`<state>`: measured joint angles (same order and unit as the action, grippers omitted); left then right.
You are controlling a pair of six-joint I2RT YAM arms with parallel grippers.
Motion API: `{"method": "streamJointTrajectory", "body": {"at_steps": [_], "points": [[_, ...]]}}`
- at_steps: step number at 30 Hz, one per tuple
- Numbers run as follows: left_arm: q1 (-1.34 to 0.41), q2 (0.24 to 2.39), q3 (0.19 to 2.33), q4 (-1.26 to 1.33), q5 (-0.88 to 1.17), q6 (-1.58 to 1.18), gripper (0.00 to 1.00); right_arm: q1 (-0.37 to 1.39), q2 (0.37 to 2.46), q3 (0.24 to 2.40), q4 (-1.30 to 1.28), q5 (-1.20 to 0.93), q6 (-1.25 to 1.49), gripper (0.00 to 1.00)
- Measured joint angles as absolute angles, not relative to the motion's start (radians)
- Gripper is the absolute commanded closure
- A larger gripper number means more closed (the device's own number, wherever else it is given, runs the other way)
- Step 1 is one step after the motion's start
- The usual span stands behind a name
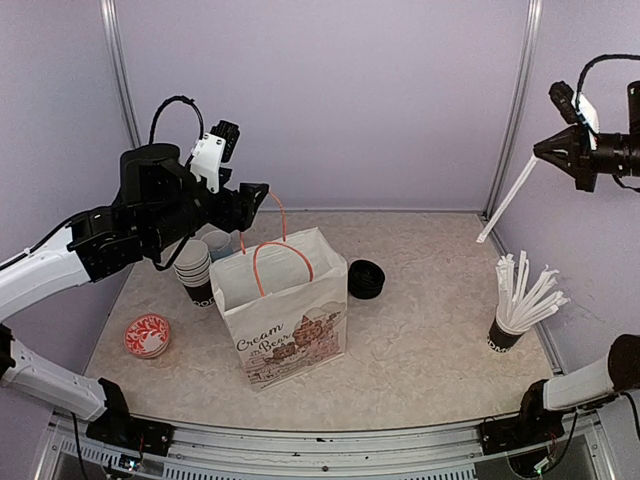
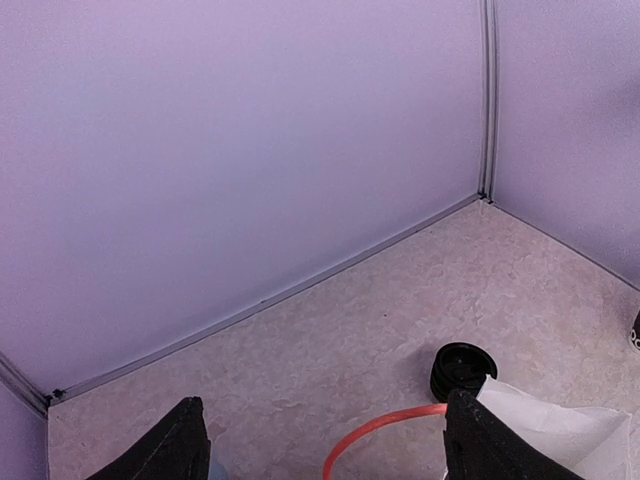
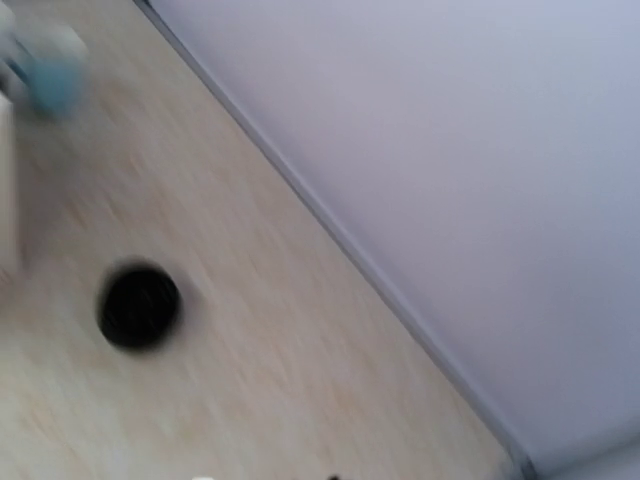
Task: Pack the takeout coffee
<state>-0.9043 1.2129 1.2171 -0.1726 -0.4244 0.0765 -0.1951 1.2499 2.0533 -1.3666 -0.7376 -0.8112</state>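
Marbling covers the beige table (image 1: 420, 350), and at its near left sits a small red-patterned dish (image 1: 147, 335). Above and beyond it the left gripper (image 1: 258, 192) hangs with its fingers (image 2: 170, 445) spread wide; in the wrist view the far orange handle (image 2: 385, 430) arcs between them, and whether it touches either finger cannot be told. Below the arm stands a nested stack of lidless black cups (image 1: 195, 270), upright, with a light blue mug (image 1: 218, 243) just behind. To their right the white "Cream Bear" paper bag (image 1: 285, 310) stands upright, mouth open upward. Where the lidded coffee cups are, or which way their long axes point, cannot be told from any view. A stack of black lids (image 1: 366, 278) lies just right of the bag. Near the right edge a black cup of wrapped straws (image 1: 520, 300) stands upright. High above it the right gripper (image 1: 540, 150) is pinched on one wrapped straw (image 1: 508, 200), which slants down and to the left.
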Motion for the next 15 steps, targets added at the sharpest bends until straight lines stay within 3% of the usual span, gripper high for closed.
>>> {"method": "streamJointTrajectory", "body": {"at_steps": [7, 15], "points": [[-0.904, 1.186, 1.252, -0.180, -0.425, 0.070, 0.21, -0.110, 1.322, 2.009, -1.288, -1.003, -0.769, 1.00], [-0.904, 1.154, 1.253, -0.184, -0.444, 0.060, 0.21, 0.081, 1.355, 1.929, -0.968, -1.188, -0.545, 1.00]]}}
